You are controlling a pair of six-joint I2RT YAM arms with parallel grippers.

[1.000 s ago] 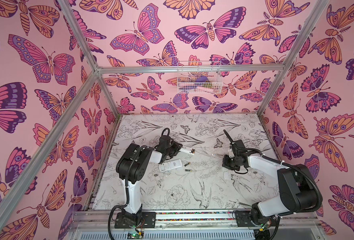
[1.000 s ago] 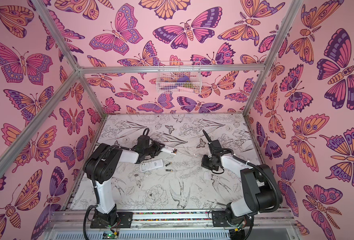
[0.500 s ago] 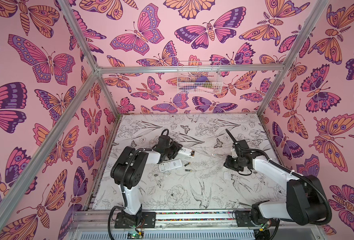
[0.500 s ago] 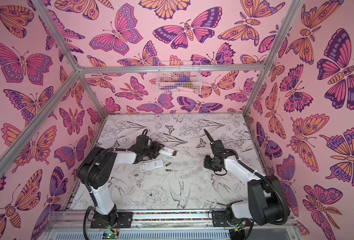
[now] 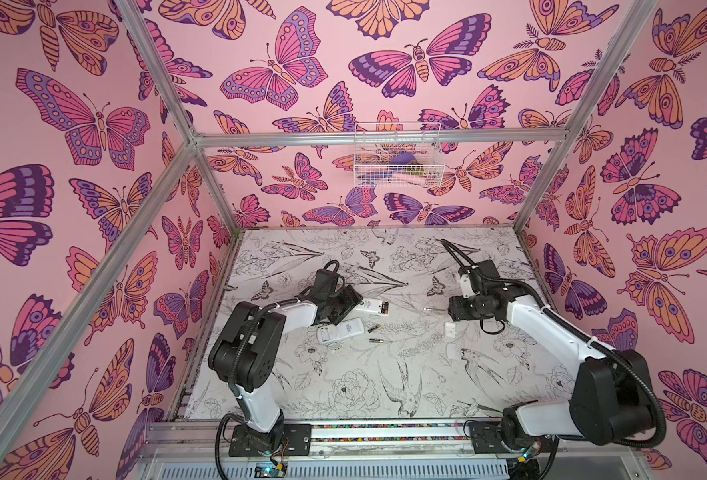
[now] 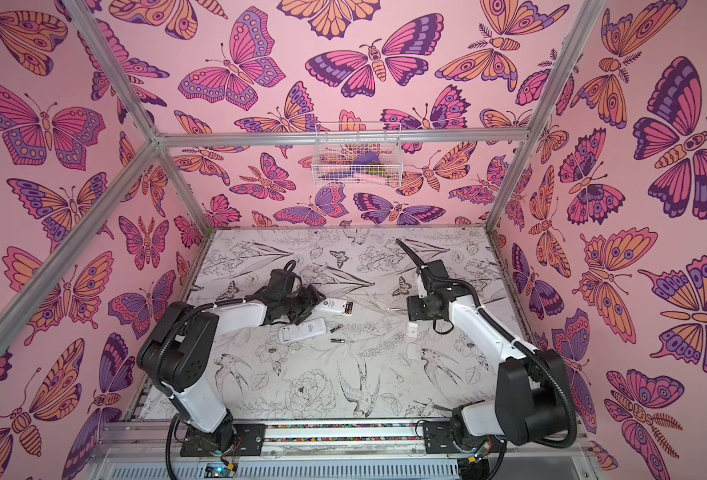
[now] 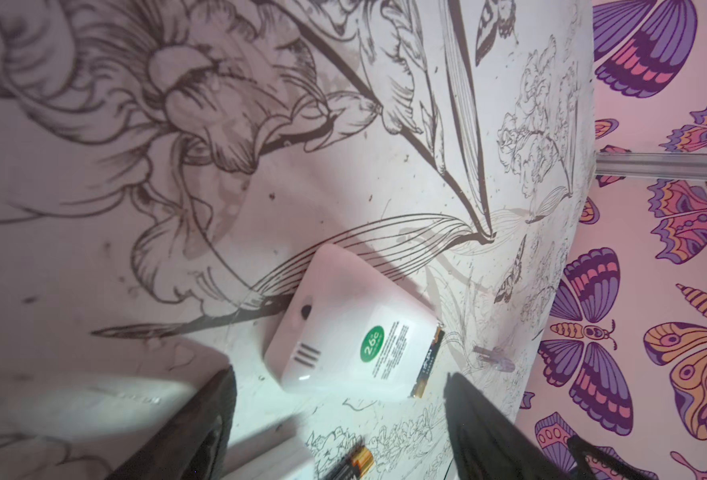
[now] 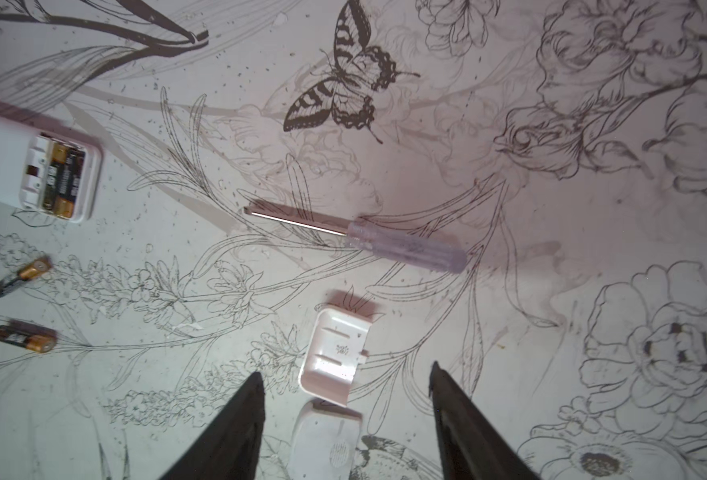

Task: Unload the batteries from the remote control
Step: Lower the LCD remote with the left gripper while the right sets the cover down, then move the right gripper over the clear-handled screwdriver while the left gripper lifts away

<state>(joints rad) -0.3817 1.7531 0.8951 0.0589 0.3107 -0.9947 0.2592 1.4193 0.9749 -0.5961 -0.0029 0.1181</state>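
Observation:
A white remote control [image 5: 369,306] lies face down on the mat, its open compartment holding black and gold batteries [image 8: 63,174]. Two loose batteries [image 5: 373,328] [image 5: 376,340] lie beside a second white remote [image 5: 340,330]. My left gripper [image 5: 345,301] is open just left of the first remote [image 7: 343,332], fingers either side of its end, not touching. Further right, my right gripper [image 5: 451,309] is open and empty above a white battery cover [image 8: 335,353]. In the right wrist view the loose batteries [image 8: 21,276] [image 8: 23,337] lie at the edge.
A clear-handled screwdriver [image 8: 360,235] lies between the remotes and the right gripper. A second white cover [image 8: 327,444] lies next to the first. A wire basket [image 5: 397,156] hangs on the back wall. Pink walls and aluminium posts close in the mat.
Both grippers' jaws have spread wider apart. The right arm's elbow has swung out to the right. The first remote has shifted and turned slightly; the second remote and loose batteries have stayed where they were.

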